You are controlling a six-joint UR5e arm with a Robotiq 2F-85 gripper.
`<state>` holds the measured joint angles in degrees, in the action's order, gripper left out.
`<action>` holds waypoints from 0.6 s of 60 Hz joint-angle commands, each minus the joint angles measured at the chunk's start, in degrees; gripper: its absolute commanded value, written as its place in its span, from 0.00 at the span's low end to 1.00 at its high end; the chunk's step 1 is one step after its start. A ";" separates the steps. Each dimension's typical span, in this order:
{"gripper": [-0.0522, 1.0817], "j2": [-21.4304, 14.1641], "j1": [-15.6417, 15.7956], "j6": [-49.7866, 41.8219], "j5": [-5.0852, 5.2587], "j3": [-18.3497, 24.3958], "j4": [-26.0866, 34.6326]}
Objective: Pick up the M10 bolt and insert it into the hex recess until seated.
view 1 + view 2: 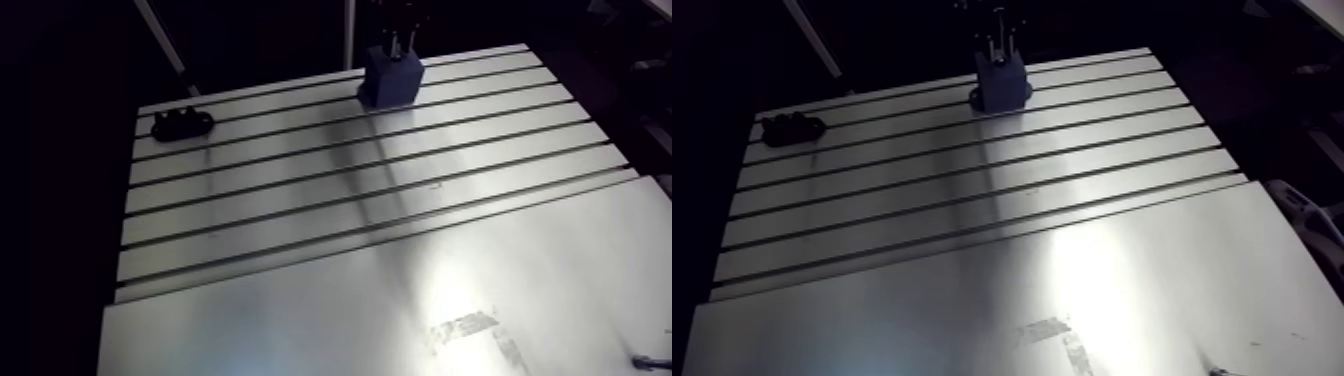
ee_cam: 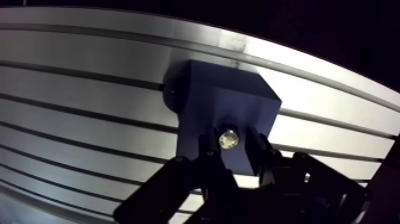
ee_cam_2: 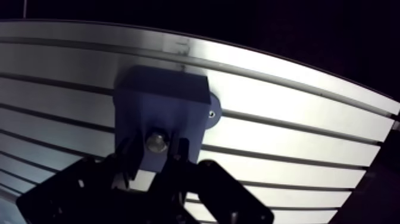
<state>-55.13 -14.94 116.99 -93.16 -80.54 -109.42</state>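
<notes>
Gripper open around the M10 bolt [image 2: 228,139], with a black finger [image 2: 207,156] clear of each flank. In the wrist view, only the bolt's shiny round end on show, facing the camera, shank hidden. Sitting on the blue block [image 2: 229,98], at the side of its top face nearest the gripper. Hex recess itself not to be made out, so no telling how deep the bolt sits. At the block's foot, a rounded flange with a small screw head [image 3: 211,113], flat on the slotted aluminium table [image 2: 83,89].

In the arm view, block at about 12 o'clock on the table, close to the far edge, with the gripper straight down onto it. Well apart, at about 10 o'clock, a small black lumpy part [image 1: 181,122] lying by a slot. Toward 5 o'clock, on the smooth unslotted plate, a pale scuffed patch [image 1: 463,328].
</notes>
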 commanded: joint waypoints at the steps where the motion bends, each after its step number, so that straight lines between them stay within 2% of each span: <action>1: 0.60 -0.01 -0.08 0.05 -0.03 -0.17 0.02; 36: 0.61 -0.10 0.00 0.22 0.04 -0.36 -0.05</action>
<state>-55.19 -14.97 117.20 -93.14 -80.87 -109.42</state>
